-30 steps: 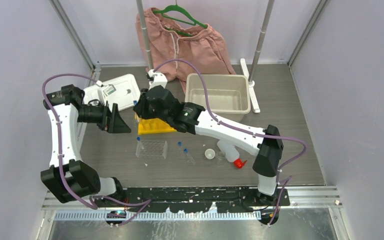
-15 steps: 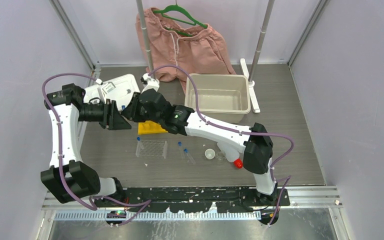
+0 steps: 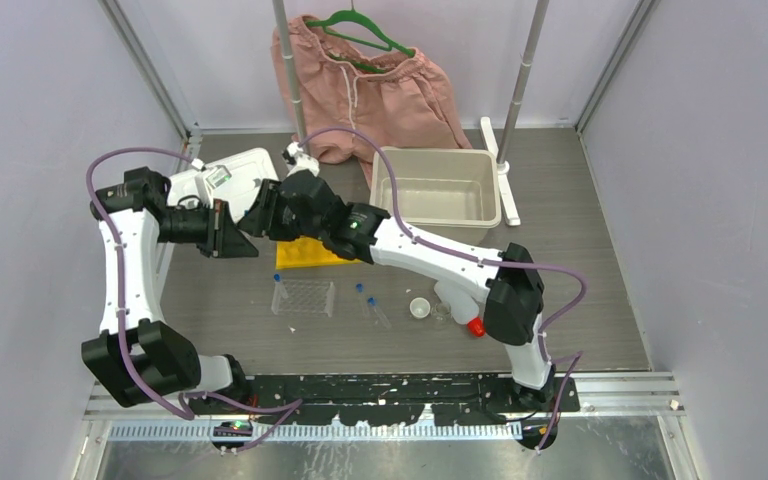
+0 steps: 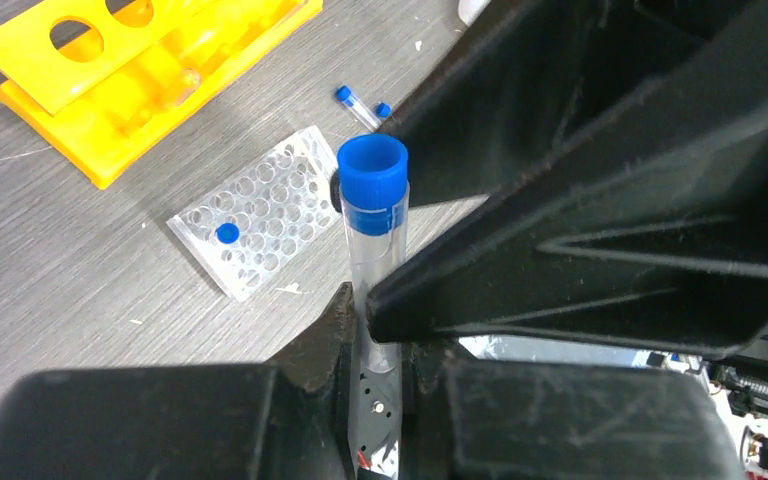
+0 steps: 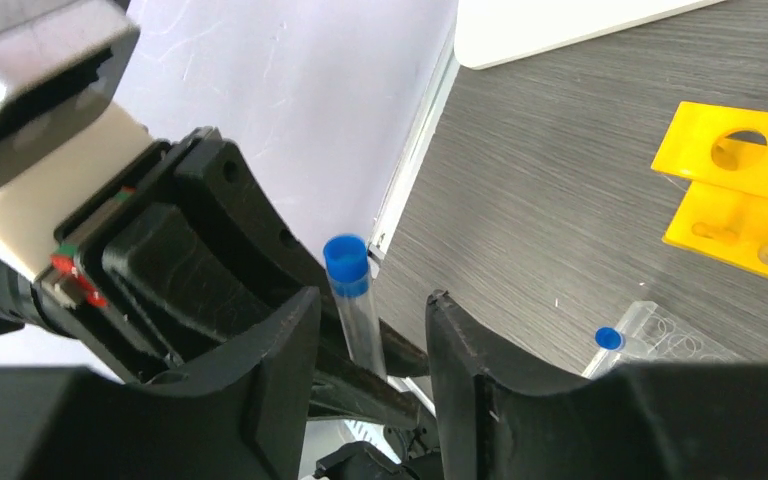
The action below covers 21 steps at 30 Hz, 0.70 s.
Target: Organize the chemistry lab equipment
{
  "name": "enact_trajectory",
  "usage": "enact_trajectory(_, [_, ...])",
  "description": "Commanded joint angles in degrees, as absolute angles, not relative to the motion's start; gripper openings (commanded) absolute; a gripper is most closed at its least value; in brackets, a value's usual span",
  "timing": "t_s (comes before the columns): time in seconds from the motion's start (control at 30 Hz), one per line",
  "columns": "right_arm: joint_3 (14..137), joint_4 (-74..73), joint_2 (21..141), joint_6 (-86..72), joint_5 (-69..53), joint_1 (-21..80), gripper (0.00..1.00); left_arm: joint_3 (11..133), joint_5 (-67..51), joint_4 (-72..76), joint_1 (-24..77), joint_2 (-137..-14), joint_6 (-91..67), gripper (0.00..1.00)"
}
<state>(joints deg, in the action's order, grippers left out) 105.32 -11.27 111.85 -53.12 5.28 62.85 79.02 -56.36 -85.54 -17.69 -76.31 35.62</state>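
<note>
Over grey tbl (image 3: 600,250), pale walls (image 3: 40,100), L jaws pinch blue-capped tube (image 4: 371,250), R jaws spread round it.

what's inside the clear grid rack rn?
One blue-capped tube stands in a hole of the clear grid rack; the other visible holes look empty. In the left wrist view, the held tube hides one corner of the rack.

No writing can be read anywhere; the small label (image 3: 218,177) on the left wrist camera is too blurred.
</note>
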Motion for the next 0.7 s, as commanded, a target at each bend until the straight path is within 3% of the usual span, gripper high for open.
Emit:
enact_trajectory(0.0, [113.05,-17.72,113.48,-52.73,-1.82,60.36,0.49,79.13,-57.04,-86.07,-17.46,-74.46,40.56,0.0])
enact_trajectory(0.3, [121.11,-26.14,116.58,-47.4,-10.06,59.05,0.44,79.21,-56.17,-88.02,-15.68,-74.23,44.11,0.0])
enact_trajectory(0.67, [121.32,-27.37,116.69,-45.79,-10.63,58.5,0.21,78.49,-54.85,-88.37,-15.47,-73.74,45.21,0.0])
